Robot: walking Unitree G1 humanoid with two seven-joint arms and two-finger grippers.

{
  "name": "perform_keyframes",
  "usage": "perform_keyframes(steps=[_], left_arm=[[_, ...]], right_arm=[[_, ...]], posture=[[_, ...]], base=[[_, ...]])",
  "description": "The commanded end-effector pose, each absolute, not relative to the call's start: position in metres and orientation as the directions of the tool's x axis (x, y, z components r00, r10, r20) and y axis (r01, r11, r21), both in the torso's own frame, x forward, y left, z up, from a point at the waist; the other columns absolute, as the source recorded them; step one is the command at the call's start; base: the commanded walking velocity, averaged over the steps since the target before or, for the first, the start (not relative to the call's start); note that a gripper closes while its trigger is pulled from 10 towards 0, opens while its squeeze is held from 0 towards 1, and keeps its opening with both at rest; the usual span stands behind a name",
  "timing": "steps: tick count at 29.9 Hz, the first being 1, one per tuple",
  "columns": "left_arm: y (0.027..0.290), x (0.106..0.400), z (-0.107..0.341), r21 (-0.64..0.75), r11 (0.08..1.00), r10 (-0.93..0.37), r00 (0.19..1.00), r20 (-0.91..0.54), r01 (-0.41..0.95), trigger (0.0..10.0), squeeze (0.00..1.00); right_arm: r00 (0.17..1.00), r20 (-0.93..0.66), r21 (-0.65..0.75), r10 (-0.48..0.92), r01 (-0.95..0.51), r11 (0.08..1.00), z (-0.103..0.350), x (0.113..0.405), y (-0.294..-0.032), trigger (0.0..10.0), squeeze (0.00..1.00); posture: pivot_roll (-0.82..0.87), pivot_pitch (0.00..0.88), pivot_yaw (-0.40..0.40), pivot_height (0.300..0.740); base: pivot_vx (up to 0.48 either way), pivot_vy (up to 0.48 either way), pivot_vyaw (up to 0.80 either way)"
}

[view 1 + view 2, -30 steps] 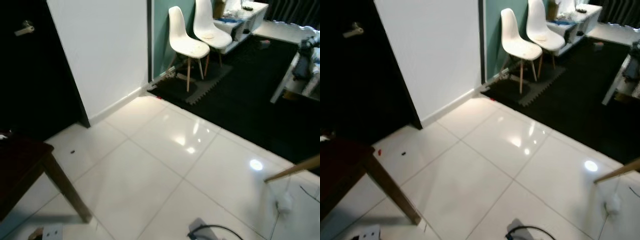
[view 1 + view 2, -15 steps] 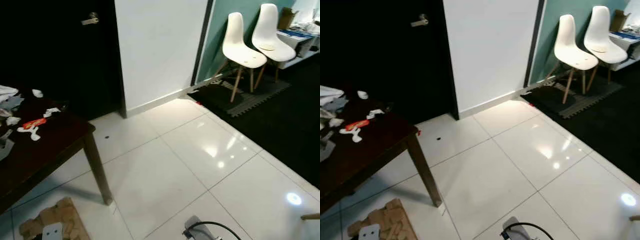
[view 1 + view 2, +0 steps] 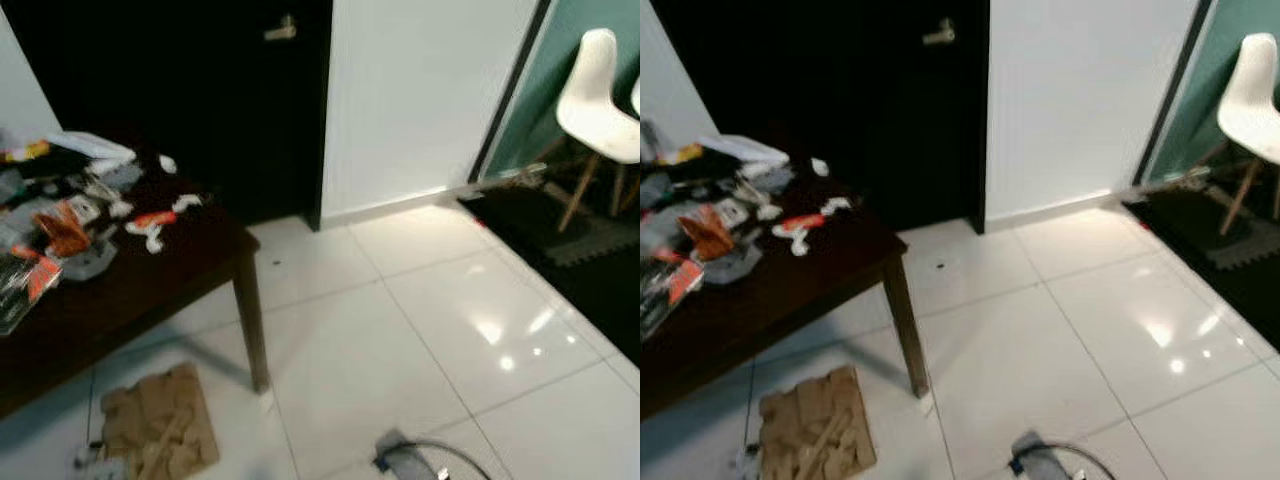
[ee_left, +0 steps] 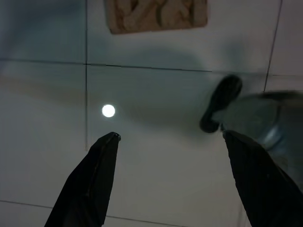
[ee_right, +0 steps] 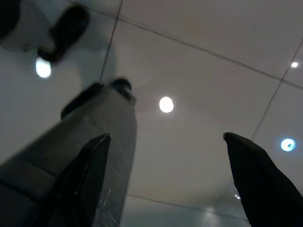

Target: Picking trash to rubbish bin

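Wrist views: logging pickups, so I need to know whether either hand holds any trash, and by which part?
Nothing is held. The left hand and right hand are both open over bare floor tiles.

Floor (image 3: 400, 330): large white tiles, highly glossy, mirroring ceiling lights. Bench (image 3: 150, 280): dark wood, smooth, low sheen. Trash (image 3: 70, 225) on the bench: crumpled paper and shiny plastic wrappers. Cardboard (image 3: 160, 425) on the floor: brown, matt, rough. Chair (image 3: 600, 100): white moulded plastic seat, pale wooden legs. Door (image 3: 180, 90): black, matt, with a metal handle (image 3: 280, 30).
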State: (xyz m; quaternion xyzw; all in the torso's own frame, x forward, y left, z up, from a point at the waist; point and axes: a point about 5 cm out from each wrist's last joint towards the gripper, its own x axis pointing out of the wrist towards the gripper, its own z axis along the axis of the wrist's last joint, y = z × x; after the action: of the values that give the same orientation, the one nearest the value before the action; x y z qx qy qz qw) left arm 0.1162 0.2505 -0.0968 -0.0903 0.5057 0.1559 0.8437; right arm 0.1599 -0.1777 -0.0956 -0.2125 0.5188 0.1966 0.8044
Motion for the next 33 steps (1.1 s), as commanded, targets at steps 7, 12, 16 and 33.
perform_keyframes(steps=[7, 12, 16, 33], left_arm=[[0.2565, 0.1150, -0.0954, 0.024, 0.932, 0.193, 0.438, -0.878, -0.363, 10.0, 0.00], [0.2574, 0.1154, -0.0950, 0.025, 0.931, 0.197, 0.441, -0.876, -0.364, 10.0, 0.00], [0.2576, 0.1177, -0.0941, 0.021, 0.929, 0.199, 0.453, -0.869, -0.369, 10.0, 0.00], [0.2586, 0.1192, -0.0933, 0.024, 0.931, 0.202, 0.458, -0.866, -0.364, 10.0, 0.00]], right_arm=[[0.349, -0.930, -0.096, 0.117, -0.535, 0.839, -0.1000, 0.1493, -0.1744, 10.0, 0.00], [0.351, -0.929, -0.095, 0.118, -0.535, 0.840, -0.0997, 0.1500, -0.1746, 10.0, 0.00], [0.351, -0.929, -0.095, 0.119, -0.535, 0.840, -0.0995, 0.1503, -0.1750, 10.0, 0.00], [0.359, -0.926, -0.090, 0.118, -0.514, 0.853, -0.0992, 0.1513, -0.1744, 10.0, 0.00]], posture=[[0.15, 0.076, 0.002, 0.740], [0.15, 0.080, 0.002, 0.740], [0.15, 0.081, 0.001, 0.740], [0.15, 0.081, 0.005, 0.740]], base=[[0.000, 0.000, 0.73], [0.000, 0.000, 0.73], [0.000, 0.000, 0.73], [0.000, 0.000, 0.73]])
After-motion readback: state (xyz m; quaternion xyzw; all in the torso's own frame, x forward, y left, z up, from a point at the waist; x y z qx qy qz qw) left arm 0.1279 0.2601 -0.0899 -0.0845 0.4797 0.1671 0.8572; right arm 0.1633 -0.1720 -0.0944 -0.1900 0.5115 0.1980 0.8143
